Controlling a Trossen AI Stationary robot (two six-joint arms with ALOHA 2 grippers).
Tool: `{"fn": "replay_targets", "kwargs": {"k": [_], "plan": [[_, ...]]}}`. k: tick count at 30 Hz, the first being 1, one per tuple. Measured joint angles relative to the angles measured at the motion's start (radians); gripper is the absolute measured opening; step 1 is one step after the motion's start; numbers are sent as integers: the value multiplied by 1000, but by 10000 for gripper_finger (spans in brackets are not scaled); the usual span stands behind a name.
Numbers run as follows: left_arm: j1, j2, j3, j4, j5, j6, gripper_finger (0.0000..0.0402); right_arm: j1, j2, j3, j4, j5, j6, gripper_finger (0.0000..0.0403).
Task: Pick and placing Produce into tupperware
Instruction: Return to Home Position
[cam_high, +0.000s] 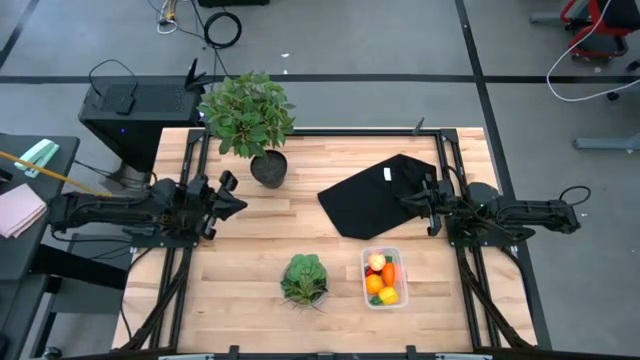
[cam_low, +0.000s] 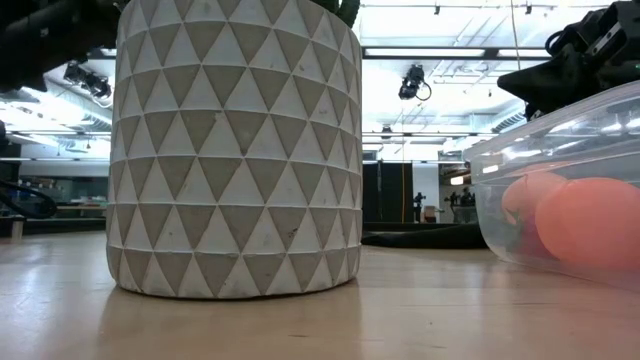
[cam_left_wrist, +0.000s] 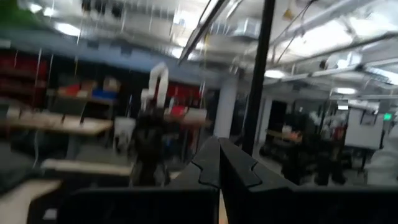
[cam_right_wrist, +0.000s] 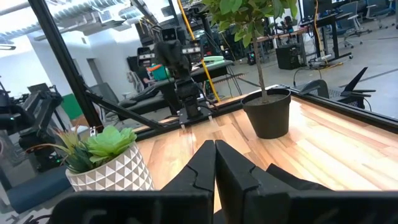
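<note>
The clear tupperware stands on the table's near right part. In it lie the produce pieces: an orange carrot, an orange ball, a yellow piece and a pale ball. The low view shows the tupperware wall with an orange ball behind it. My left gripper hovers shut over the table's left part. My right gripper hovers shut above the black cloth. Both wrist views show the shut fingers, left gripper and right gripper, holding nothing.
A leafy green head in a white patterned pot stands left of the tupperware. A big potted plant stands at the far middle in its dark pot. Bare wood and the black cloth lie between both arms.
</note>
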Motion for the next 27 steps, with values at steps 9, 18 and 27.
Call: {"fn": "replay_targets", "kwargs": {"k": [9, 18, 27], "plan": [[0, -139, 0, -245, 14, -6, 2, 0, 0, 0, 0, 0, 0, 16], [0, -272, 0, -427, -186, -11, 1, 0, 0, 0, 0, 0, 0, 16], [-2, -289, 0, -429, -256, 52, 1, 0, 0, 0, 0, 0, 0, 16]]}}
